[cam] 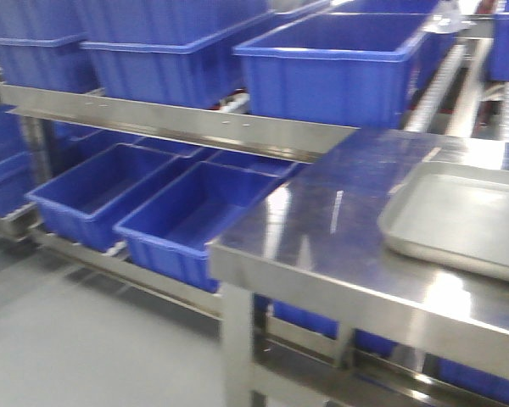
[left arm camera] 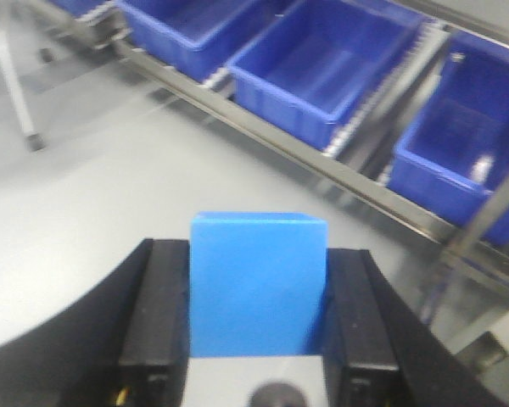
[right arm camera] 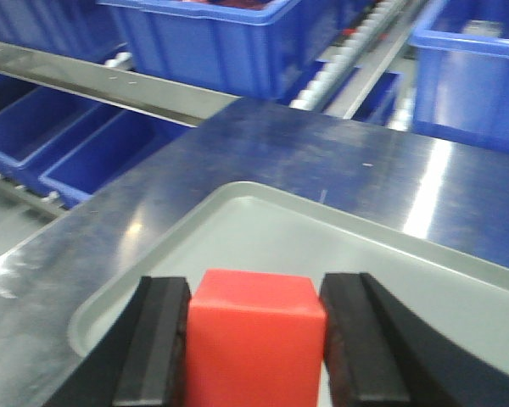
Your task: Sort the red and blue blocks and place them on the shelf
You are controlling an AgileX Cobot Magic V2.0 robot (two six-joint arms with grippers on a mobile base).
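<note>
Grasp | left pincer [left arm camera: 259,259] pinching blue block [left arm camera: 259,288] | right pincer [right arm camera: 254,292] pinching red block [right arm camera: 254,339] over tray [right arm camera: 390,254]

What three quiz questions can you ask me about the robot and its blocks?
1. True or false: the left gripper holds nothing.
2. What is under the red block in the right gripper? A a plate, B the tray, C a basket.
3. Fill the gap: the bins are coloured ____.

Key:
1. False, it grips the blue block.
2. B.
3. Blue.
</note>
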